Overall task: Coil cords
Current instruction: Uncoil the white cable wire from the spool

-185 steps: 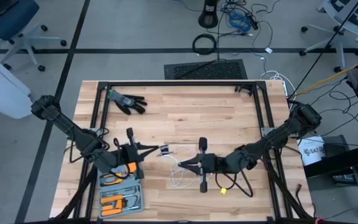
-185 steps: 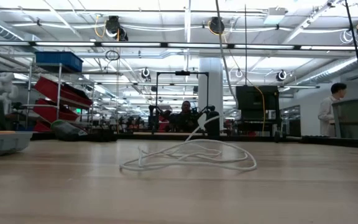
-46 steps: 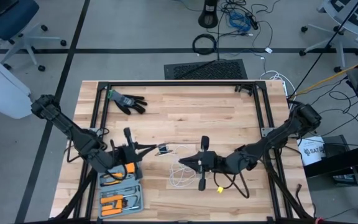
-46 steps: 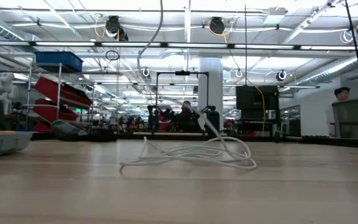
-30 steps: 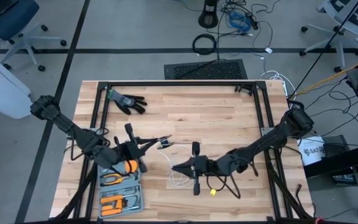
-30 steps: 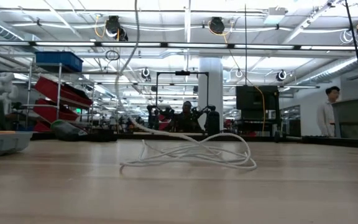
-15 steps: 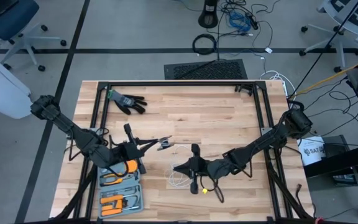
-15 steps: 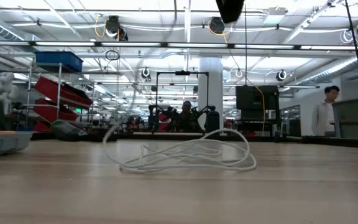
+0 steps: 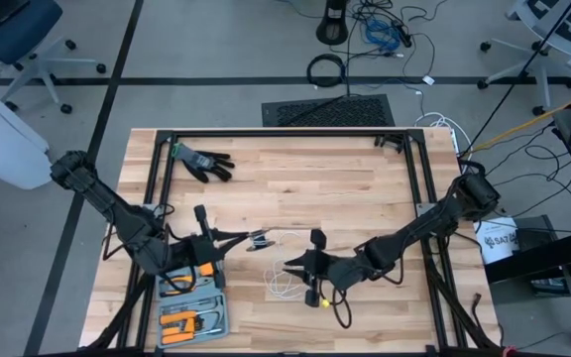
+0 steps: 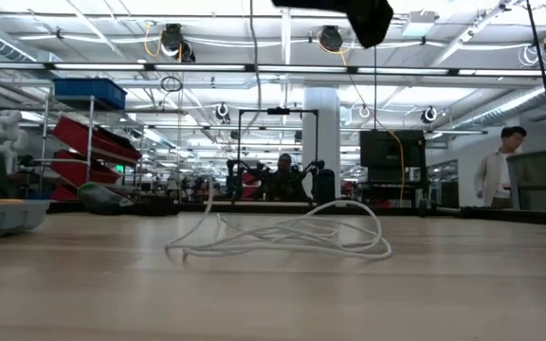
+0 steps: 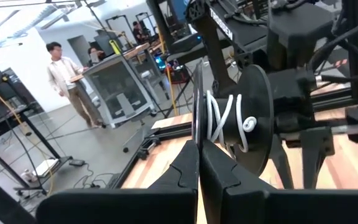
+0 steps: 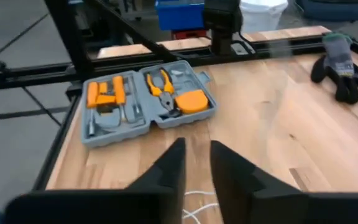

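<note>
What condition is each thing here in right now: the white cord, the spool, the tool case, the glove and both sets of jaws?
White cord: partly wound, the rest in loose loops on the table.
Black spool: a few turns of cord on it.
Left gripper: jaws shut on the spool's rim.
Right gripper: jaws slightly apart, holding nothing.
Tool case: open, lying flat.
Black glove: lying flat.

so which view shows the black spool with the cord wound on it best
The left wrist view: the spool is near the middle of the frame, white cord wraps showing, clamped by the shut left gripper. The high view shows only a small speck at that gripper's tip. The low and right wrist views miss it.
</note>
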